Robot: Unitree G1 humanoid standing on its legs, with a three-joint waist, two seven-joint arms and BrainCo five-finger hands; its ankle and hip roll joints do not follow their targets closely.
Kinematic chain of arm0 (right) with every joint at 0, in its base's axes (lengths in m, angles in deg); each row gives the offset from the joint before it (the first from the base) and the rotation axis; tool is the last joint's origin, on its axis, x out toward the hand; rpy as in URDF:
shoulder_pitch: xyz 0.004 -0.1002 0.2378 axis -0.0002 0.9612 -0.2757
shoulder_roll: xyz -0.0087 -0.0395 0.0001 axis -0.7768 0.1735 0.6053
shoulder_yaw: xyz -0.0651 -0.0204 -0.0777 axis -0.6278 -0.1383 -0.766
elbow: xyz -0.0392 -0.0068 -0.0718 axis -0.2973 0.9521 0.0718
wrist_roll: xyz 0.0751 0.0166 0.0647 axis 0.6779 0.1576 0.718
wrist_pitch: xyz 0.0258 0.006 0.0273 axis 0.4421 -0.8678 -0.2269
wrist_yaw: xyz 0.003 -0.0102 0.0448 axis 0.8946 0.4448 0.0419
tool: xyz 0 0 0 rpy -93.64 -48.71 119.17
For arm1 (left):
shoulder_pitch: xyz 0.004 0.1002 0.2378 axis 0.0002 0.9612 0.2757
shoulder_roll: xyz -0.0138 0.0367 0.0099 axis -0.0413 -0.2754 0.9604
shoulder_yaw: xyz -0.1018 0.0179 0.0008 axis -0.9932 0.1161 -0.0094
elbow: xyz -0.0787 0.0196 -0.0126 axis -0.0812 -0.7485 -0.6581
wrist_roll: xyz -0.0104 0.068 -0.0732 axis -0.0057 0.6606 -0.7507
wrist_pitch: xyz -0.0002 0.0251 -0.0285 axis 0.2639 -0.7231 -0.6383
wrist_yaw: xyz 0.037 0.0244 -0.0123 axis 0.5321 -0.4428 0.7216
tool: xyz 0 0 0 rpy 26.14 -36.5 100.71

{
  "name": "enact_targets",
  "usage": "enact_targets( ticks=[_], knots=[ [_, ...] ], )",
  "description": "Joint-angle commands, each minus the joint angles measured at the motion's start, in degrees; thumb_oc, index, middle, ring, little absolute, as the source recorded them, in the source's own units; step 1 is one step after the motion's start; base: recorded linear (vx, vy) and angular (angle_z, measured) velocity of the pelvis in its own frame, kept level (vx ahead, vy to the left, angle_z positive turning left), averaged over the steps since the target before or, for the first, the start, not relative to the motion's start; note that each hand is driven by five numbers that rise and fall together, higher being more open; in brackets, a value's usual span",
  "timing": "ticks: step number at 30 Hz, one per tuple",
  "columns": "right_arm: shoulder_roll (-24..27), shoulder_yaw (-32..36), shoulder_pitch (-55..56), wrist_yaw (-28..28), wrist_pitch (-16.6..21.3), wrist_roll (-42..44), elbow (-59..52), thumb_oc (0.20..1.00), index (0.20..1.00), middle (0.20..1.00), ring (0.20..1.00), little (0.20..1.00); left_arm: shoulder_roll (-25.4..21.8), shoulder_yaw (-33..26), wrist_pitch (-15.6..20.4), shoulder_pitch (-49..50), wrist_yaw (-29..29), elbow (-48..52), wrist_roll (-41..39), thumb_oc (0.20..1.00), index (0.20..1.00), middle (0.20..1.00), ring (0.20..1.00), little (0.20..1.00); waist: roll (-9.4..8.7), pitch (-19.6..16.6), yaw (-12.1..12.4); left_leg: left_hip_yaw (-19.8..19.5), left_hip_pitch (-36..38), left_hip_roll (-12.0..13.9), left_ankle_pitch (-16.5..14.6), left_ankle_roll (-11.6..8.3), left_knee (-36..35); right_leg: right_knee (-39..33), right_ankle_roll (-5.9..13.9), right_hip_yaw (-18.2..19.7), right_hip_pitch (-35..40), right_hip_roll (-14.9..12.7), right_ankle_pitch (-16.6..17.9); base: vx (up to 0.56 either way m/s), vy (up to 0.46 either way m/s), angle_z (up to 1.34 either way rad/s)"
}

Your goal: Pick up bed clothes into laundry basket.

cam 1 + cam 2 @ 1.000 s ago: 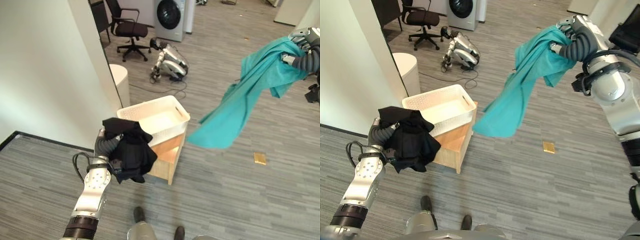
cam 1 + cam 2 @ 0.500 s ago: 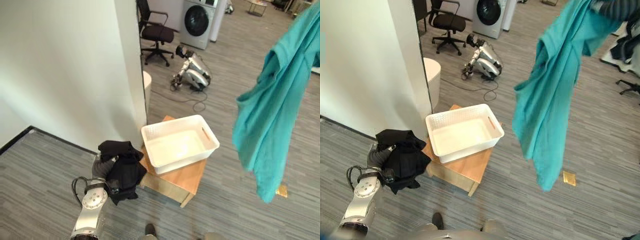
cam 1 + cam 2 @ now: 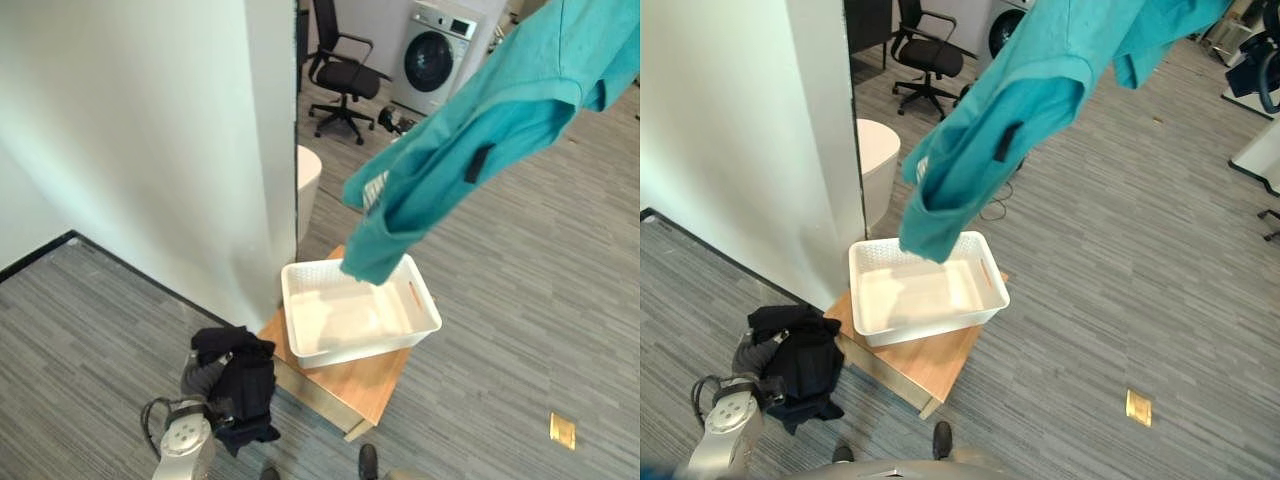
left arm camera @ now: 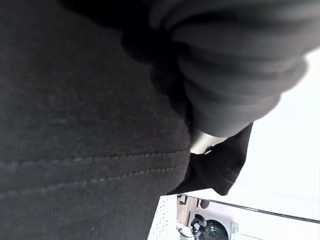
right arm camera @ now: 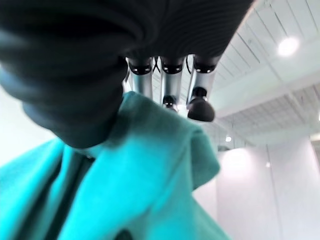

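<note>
A large teal garment [image 3: 480, 120] hangs from the upper right, and its lower end dangles just above the white laundry basket [image 3: 360, 350]. In the right wrist view my right hand [image 5: 143, 82] has its fingers curled into the teal cloth [image 5: 125, 170]. The basket holds nothing and sits on a low wooden stand [image 3: 370, 378]. Left of the stand, low down, my left hand [image 3: 752, 352] carries a bunched black garment [image 3: 245, 385], which drapes over it and hides most of the hand. That same black cloth [image 4: 75, 125] lies close against the left wrist camera.
A white wall corner [image 3: 270, 150] stands right behind the basket. A round white bin [image 3: 307, 175] is beside it. An office chair [image 3: 345, 75] and a washing machine [image 3: 435, 60] stand further back. A small brass plate [image 3: 562, 430] lies in the floor at the right.
The whole view has shifted. The teal garment has swung left, so its lower end now hangs over the basket. My left hand still carries the black garment, now beside the stand.
</note>
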Motion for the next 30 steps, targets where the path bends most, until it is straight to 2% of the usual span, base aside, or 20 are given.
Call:
enact_targets(
  ticks=[1,4,10,14,20,22,26,29,30],
  knots=[
    [-2.8,-5.1,-9.4,1.5,-1.8,-3.3,10.3,0.2,0.2,0.2,0.2,0.2,-5.5,1.1,3.3,-3.0,-0.2,2.8,-1.9,0.2,0.2,0.2,0.2,0.2,-0.85,-1.4,2.8,2.4,1.9,1.9,-3.7,-2.55,0.3,1.2,1.48,-1.8,2.2,-3.0,-8.2,0.03,-0.016,0.04],
    [-6.2,-6.4,-9.3,1.9,-3.1,-7.8,16.1,0.2,0.2,0.2,0.2,0.2,-6.7,1.8,3.5,-3.5,-1.0,2.9,-2.3,0.2,0.2,0.2,0.2,0.2,0.83,0.2,3.7,1.6,0.3,2.2,-3.0,-2.79,0.3,1.0,1.48,-2.6,1.8,-3.2,-8.3,0.0,-0.008,0.12],
    [-6.8,-0.1,-4.9,4.3,-3.0,-5.1,19.7,0.2,0.2,0.2,0.2,0.2,-6.1,0.7,3.5,-2.3,-1.1,2.3,-2.8,0.2,0.2,0.2,0.2,0.2,2.65,2.0,4.1,0.8,-2.0,2.3,-2.2,-3.17,0.3,0.9,1.6,-3.3,0.4,-3.2,-8.3,-0.01,0.003,0.19],
    [-6.5,5.0,-0.3,5.7,-2.5,-3.7,17.4,0.2,0.2,0.2,0.2,0.2,-5.4,0.6,3.3,-1.6,-1.2,2.6,-2.1,0.2,0.2,0.2,0.2,0.2,3.02,2.9,4.2,0.4,-2.9,2.5,-2.2,-3.23,0.3,0.9,1.56,-3.5,-0.3,-3.2,-8.3,0.0,0.002,0.03],
    [-7.6,8.9,5.1,5.5,-2.5,-2.9,15.2,0.2,0.2,0.2,0.2,0.2,-5.1,1.2,3.3,-2.1,-1.6,4.3,-1.7,0.2,0.2,0.2,0.2,0.2,3.11,4.1,4.5,0.1,-3.7,2.7,-2.1,-3.25,0.3,0.9,1.46,-3.5,-1.4,-3.1,-8.1,-0.02,-0.007,0.0],
    [-9.5,11.6,8.8,5.7,-2.7,-2.2,14.6,0.2,0.2,0.2,0.2,0.2,-4.9,1.5,3.2,-2.6,-1.4,5.1,-1.6,0.2,0.2,0.2,0.2,0.2,3.32,4.7,4.4,0.1,-4.0,2.7,-2.0,-3.18,0.3,0.9,1.35,-3.4,-1.6,-3.0,-8.1,-0.03,-0.002,0.05],
    [-17.6,17.7,18.2,6.2,-3.2,-1.5,12.0,0.2,0.2,0.2,0.2,0.2,-4.3,2.3,2.7,-3.6,-1.1,5.8,-1.4,0.2,0.2,0.2,0.2,0.2,3.74,5.2,4.5,-0.1,-4.1,2.8,-2.0,-3.05,0.3,0.9,1.03,-3.5,-1.8,-3.0,-8.1,-0.01,-0.008,0.03],
    [-23.6,16.8,20.3,5.5,-4.0,-4.1,11.0,0.2,0.2,0.2,0.2,0.2,-4.5,2.9,2.4,-4.3,-0.8,4.9,-1.3,0.2,0.2,0.2,0.2,0.2,3.9,5.0,4.7,0.1,-3.6,2.9,-2.2,-2.9,0.3,0.9,0.72,-3.2,-1.5,-2.9,-8.2,0.02,-0.008,-0.03],
    [-27.3,14.5,19.5,4.7,-4.4,-5.8,11.9,0.2,0.2,0.2,0.2,0.2,-4.5,3.7,2.2,-4.6,-0.8,4.3,-1.1,0.2,0.2,0.2,0.2,0.2,4.11,4.8,5.0,0.1,-3.1,2.9,-2.3,-2.84,0.3,0.9,0.49,-3.0,-1.0,-2.9,-8.3,0.04,-0.009,-0.05]
  ],
)
